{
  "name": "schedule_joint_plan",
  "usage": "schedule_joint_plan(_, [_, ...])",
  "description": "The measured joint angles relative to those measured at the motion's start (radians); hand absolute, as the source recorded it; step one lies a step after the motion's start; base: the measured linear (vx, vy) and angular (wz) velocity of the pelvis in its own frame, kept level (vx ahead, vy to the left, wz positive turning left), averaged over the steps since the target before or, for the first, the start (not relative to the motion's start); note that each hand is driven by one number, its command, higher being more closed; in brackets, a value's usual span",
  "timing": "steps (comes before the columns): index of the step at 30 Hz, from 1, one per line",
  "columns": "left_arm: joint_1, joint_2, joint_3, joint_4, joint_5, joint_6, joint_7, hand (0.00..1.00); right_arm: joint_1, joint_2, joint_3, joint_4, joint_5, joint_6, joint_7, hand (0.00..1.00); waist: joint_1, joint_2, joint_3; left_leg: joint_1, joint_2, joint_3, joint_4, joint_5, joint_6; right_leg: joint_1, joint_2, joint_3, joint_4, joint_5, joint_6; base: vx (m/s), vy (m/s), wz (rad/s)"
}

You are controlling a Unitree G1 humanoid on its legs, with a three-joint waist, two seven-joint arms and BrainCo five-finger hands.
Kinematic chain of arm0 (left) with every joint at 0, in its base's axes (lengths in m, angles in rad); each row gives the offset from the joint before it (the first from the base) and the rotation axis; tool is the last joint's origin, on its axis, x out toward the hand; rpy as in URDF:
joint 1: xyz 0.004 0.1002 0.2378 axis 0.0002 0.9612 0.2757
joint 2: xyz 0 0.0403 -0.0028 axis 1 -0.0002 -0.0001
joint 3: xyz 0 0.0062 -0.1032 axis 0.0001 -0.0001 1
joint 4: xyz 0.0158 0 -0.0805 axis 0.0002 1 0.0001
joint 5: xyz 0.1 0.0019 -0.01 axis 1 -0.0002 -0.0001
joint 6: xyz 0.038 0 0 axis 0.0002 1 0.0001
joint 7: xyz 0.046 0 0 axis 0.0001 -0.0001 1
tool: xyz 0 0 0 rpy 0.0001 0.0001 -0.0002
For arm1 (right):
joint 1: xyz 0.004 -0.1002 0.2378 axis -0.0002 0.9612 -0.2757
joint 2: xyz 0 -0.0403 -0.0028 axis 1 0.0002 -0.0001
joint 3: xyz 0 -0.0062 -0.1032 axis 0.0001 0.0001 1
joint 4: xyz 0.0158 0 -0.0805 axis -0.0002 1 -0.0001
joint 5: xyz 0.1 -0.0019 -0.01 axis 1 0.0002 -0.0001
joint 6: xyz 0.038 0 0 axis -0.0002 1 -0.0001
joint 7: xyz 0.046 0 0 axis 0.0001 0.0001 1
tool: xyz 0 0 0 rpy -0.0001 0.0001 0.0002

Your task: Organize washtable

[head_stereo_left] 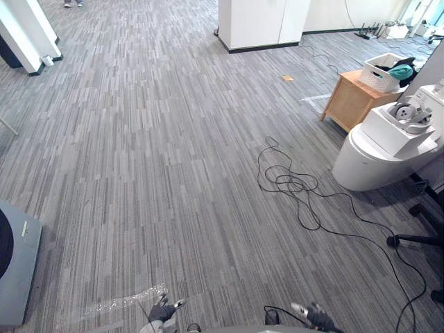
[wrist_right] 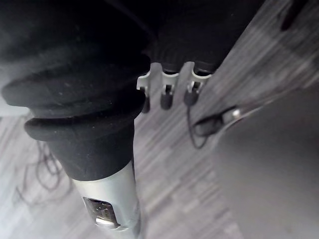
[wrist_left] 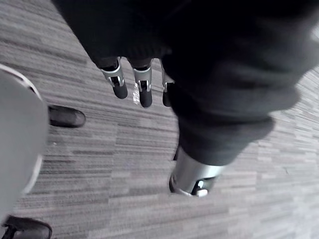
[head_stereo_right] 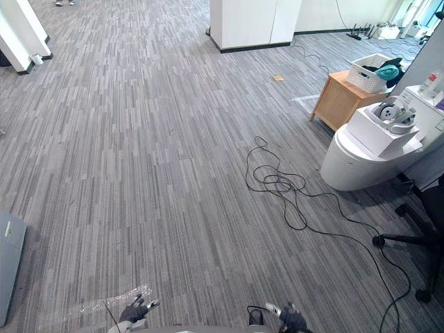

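Fingers (wrist_left: 117, 79) of left hand (head_stereo_left: 161, 313) and right hand (head_stereo_left: 316, 318) hang straight, holding nothing, low over the carpet (head_stereo_left: 173, 139).

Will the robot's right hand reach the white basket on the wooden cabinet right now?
Probably not. The right hand hangs low by the robot, while the white basket sits on the wooden cabinet far across the carpet. It would need to walk over first.

Head stereo pair: high vantage, angled down/fwd across grey carpet floor (head_stereo_left: 173, 139). Both eyes share white toilet (head_stereo_left: 368, 166), wooden cabinet (head_stereo_right: 336, 104), white basket (head_stereo_left: 378, 75) at right; right eye's frame slightly offset. Wrist cams: v. close, looking along left hand (wrist_left: 143, 87) and right hand (wrist_right: 167, 97), down at same floor.
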Motion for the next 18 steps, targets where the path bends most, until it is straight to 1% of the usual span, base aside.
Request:
schedule_joint_plan(1, [0.000,-0.004,0.027,0.014,0.007,0.001,0.006,0.00,0.008,0.001,-0.023,0.014,-0.016,0.001,0.000,0.00,0.003,0.001,0.001,0.006,0.001,0.000,-0.003,0.000,-0.001,0.001,0.000,-0.004,0.000,-0.002,-0.001,-0.10,-0.031,0.06])
schedule_joint_plan(2, [0.000,-0.004,0.031,0.017,0.007,0.001,0.007,0.00,0.011,0.002,-0.032,0.019,-0.024,0.002,0.000,0.00,0.003,0.001,0.000,0.008,0.001,0.000,-0.007,0.001,-0.001,0.003,0.000,-0.005,0.000,-0.004,-0.002,-0.10,-0.033,0.05])
schedule_joint_plan(4, [0.000,-0.006,0.061,0.024,0.007,0.003,0.007,0.00,0.020,0.003,-0.045,0.019,-0.040,0.012,0.000,0.00,0.003,0.000,0.001,0.013,0.000,-0.002,-0.022,0.007,-0.012,0.004,0.000,-0.016,-0.001,-0.014,-0.006,-0.07,-0.033,0.04])
schedule_joint_plan(8, [0.000,-0.006,0.065,0.030,0.006,0.009,0.006,0.00,0.022,0.008,-0.068,0.029,-0.044,0.025,0.002,0.00,0.003,-0.006,0.003,0.004,0.000,-0.006,-0.029,0.004,-0.016,-0.002,-0.002,-0.031,-0.001,-0.019,0.002,-0.05,-0.029,0.03])
schedule_joint_plan(11, [-0.004,-0.007,0.062,0.030,0.006,0.010,0.004,0.00,0.018,0.011,-0.068,0.037,-0.043,0.027,0.002,0.00,0.001,-0.009,0.004,-0.004,-0.009,-0.036,-0.029,0.002,-0.015,0.008,-0.015,-0.065,0.000,-0.032,0.011,0.03,-0.007,0.33])
schedule_joint_plan(13, [-0.013,-0.007,0.047,0.022,0.005,0.010,0.004,0.00,0.014,0.013,-0.068,0.039,-0.043,0.033,0.002,0.00,0.000,-0.014,0.010,-0.007,-0.026,-0.067,-0.020,-0.011,0.004,0.009,-0.042,-0.107,0.061,-0.080,0.027,0.10,0.055,0.63])
schedule_joint_plan(14, [-0.018,-0.006,0.033,0.016,0.006,0.010,0.002,0.00,0.010,0.016,-0.068,0.039,-0.041,0.038,0.002,0.00,0.000,-0.025,0.016,-0.008,-0.044,-0.081,0.004,-0.029,0.029,-0.010,-0.076,-0.127,0.147,-0.133,0.035,0.08,0.077,0.56])
schedule_joint_plan(15, [-0.023,0.000,0.021,0.015,0.006,0.010,-0.001,0.00,0.010,0.021,-0.068,0.038,-0.040,0.040,0.002,0.00,0.001,-0.036,0.022,-0.007,-0.057,-0.087,0.022,-0.046,0.037,-0.016,-0.102,-0.137,0.192,-0.159,0.040,0.11,0.130,0.65])
schedule_joint_plan(16, [-0.034,0.007,-0.001,0.015,0.007,0.010,-0.006,0.00,0.011,0.030,-0.074,0.036,-0.038,0.040,0.003,0.00,0.002,-0.050,0.039,-0.004,-0.069,-0.095,0.044,-0.074,0.048,-0.046,-0.146,-0.145,0.343,-0.196,0.041,0.06,0.101,0.42])
schedule_joint_plan(17, [-0.036,0.004,-0.006,0.013,0.008,0.009,-0.004,0.00,-0.001,0.021,-0.082,0.019,-0.022,0.038,0.008,0.00,0.001,-0.036,0.059,0.020,-0.066,-0.110,0.047,-0.096,0.058,-0.141,-0.177,-0.142,0.585,-0.172,-0.008,0.08,0.124,0.33])
schedule_joint_plan(18, [-0.037,0.001,-0.016,0.014,0.008,0.011,-0.004,0.00,-0.003,0.020,-0.082,0.012,-0.018,0.036,0.009,0.00,-0.005,-0.014,0.075,0.034,-0.055,-0.116,0.047,-0.100,0.064,-0.186,-0.178,-0.136,0.672,-0.156,-0.025,0.13,0.097,0.16])
